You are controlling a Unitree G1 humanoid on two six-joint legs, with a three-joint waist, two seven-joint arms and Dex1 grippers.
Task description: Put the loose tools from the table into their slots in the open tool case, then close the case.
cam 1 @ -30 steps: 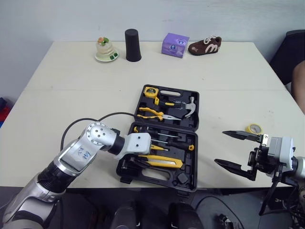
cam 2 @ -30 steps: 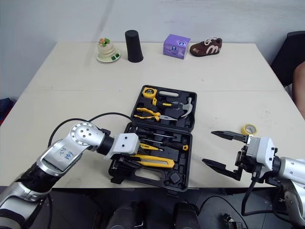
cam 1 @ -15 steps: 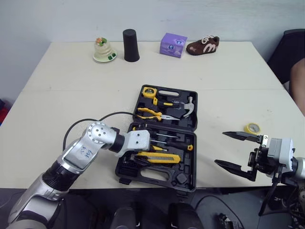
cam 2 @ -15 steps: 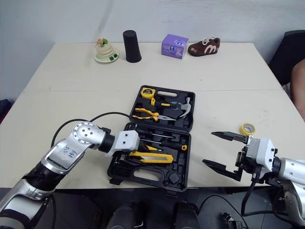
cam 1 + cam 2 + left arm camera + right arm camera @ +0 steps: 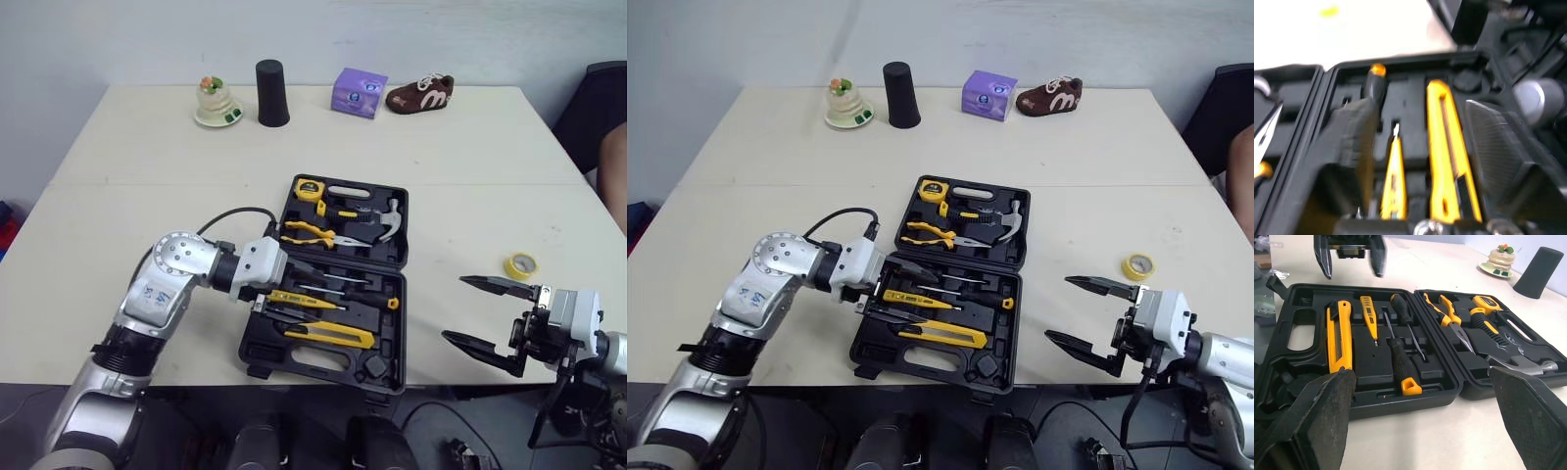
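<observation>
Presently on the cream-coloured bench (image 5: pixel 470 176):

1. Black moulded plastic tool case (image 5: pixel 333 360), lying open at the centre. The far half holds a yellow tape measure (image 5: pixel 311 188), yellow-handled pliers (image 5: pixel 313 233) and a steel-headed hammer (image 5: pixel 387 223). The near half holds a slim yellow tester screwdriver (image 5: pixel 294 299), a long yellow utility knife (image 5: pixel 328 335) and a black-handled screwdriver with an orange cap (image 5: pixel 367 299). All appear seated in their slots.
2. Small yellow roll of tape (image 5: pixel 522 264), loose on the bench, to the right of the case and apart from it.
3. Left claw (image 5: pixel 1350 267), fingers parted and holding nothing, poised over the left end of the near half, just above the tester and knife.
4. Right claw (image 5: pixel 453 307), spread wide and empty, at the near right, nearer than the roll.

Handling note, as judged: the roll looks to be the last stray item. The left claw should close and press down on the utility knife to make sure it is fully in its slot. The right claw should come down squarely over the roll. Confirm that every tool lies flush before folding the halves together.
</observation>
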